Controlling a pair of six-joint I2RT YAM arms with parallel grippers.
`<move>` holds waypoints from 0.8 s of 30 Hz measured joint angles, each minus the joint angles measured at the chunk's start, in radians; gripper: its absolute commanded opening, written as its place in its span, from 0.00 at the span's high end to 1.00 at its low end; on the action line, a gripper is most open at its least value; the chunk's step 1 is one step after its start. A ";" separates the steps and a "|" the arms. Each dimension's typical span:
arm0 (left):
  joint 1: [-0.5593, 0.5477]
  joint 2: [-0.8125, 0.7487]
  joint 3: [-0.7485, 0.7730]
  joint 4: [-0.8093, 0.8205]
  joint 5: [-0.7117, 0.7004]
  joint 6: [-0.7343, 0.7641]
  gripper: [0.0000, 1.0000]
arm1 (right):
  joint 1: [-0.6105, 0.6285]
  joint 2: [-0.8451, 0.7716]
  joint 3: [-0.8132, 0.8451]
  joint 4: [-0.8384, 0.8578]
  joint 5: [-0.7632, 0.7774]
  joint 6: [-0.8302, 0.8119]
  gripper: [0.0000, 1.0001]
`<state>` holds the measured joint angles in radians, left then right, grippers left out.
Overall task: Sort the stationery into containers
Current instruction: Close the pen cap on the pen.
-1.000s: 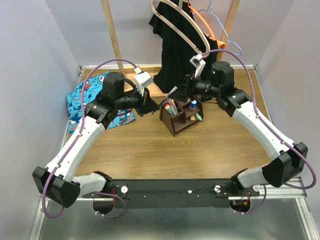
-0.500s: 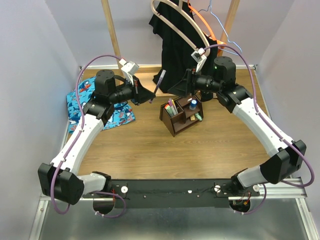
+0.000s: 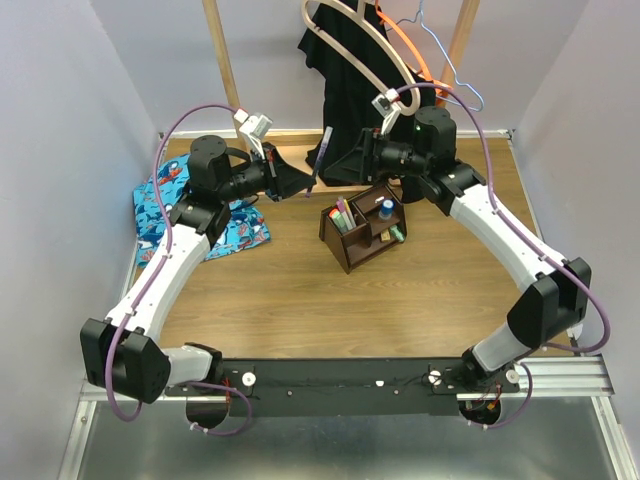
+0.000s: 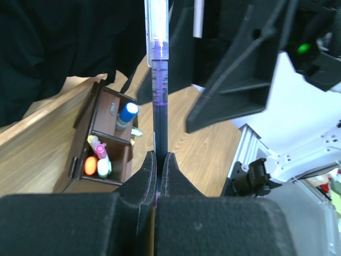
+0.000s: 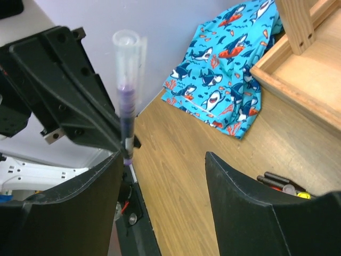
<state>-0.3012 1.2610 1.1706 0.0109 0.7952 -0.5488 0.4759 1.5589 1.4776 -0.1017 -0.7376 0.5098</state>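
My left gripper (image 3: 305, 183) is shut on the thin purple pen (image 3: 323, 150) and holds it upright in the air, above and left of the dark brown organizer (image 3: 350, 250). In the left wrist view the pen (image 4: 158, 80) rises from the closed fingers (image 4: 145, 170). My right gripper (image 3: 366, 160) is open and empty, facing the pen from the right. In the right wrist view the pen (image 5: 127, 106) stands just beyond the left finger (image 5: 80, 213). The organizer (image 4: 80, 160) holds a blue bottle (image 4: 127, 114) and pink (image 4: 98, 149), orange (image 4: 90, 165) and pale green (image 4: 104, 168) markers.
The blue shark-patterned cloth (image 3: 190, 200) lies at the back left, also in the right wrist view (image 5: 224, 90). A black garment (image 3: 350, 110) and hangers hang from the light wooden rack behind the organizer; its base (image 5: 303, 90) runs along the back.
My left gripper has lifted the purple pen higher and toward the back. My right gripper has risen and swung back-left from above the organizer to face the pen.
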 measured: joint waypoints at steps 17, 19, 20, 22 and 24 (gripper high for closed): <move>-0.002 0.021 -0.007 0.079 0.034 -0.082 1.00 | 0.000 0.060 0.114 0.105 -0.020 0.040 0.36; -0.004 0.021 -0.007 0.079 0.036 -0.086 1.00 | 0.000 0.069 0.119 0.108 -0.020 0.041 0.38; -0.006 0.021 -0.007 0.080 0.037 -0.087 1.00 | 0.000 0.071 0.120 0.108 -0.020 0.042 0.42; -0.009 0.021 -0.008 0.084 0.040 -0.089 1.00 | 0.000 0.077 0.120 0.108 -0.020 0.044 0.48; -0.013 0.021 -0.008 0.086 0.044 -0.089 1.00 | 0.000 0.083 0.120 0.109 -0.021 0.047 0.60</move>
<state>-0.3138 1.2823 1.1625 0.0967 0.8394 -0.6373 0.4755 1.6421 1.5978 0.0071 -0.7586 0.5568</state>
